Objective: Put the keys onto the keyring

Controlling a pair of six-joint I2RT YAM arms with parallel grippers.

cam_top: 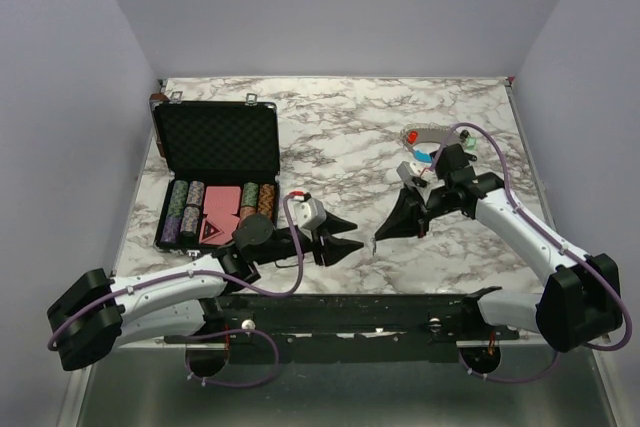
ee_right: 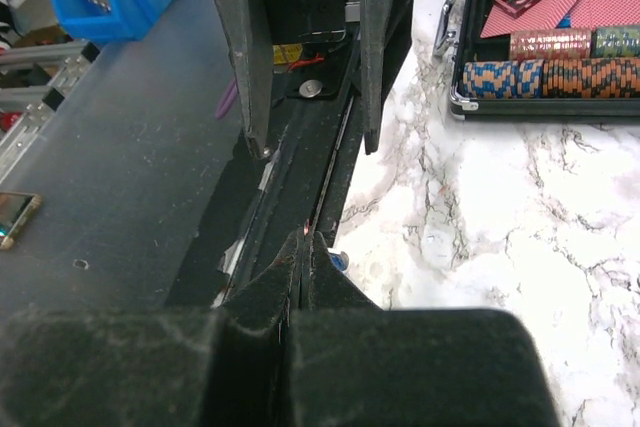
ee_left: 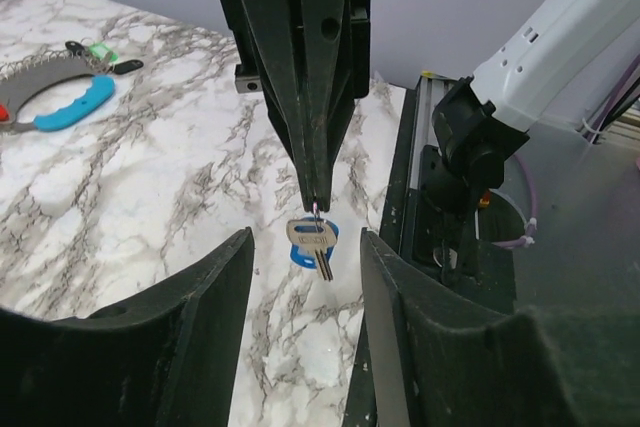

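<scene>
My right gripper (cam_top: 378, 236) is shut, pinching a small pink loop from which the blue key (ee_left: 312, 244) hangs well above the table. In the right wrist view the shut gripper (ee_right: 305, 242) hides all but a blue speck of the key (ee_right: 338, 261). My left gripper (cam_top: 355, 234) is open and empty, and in the left wrist view (ee_left: 305, 242) the key hangs between its tips. The keyring (cam_top: 432, 137), a grey strap with a light-blue section (ee_left: 75, 107), lies at the back right with the red key (cam_top: 411, 136) and green key (cam_top: 466, 145) beside it.
An open black foam-lined case (cam_top: 215, 142) with poker chips and pink cards lies at the left and also shows in the right wrist view (ee_right: 545, 37). The black frame rail (cam_top: 350, 307) runs along the table's front edge below both grippers.
</scene>
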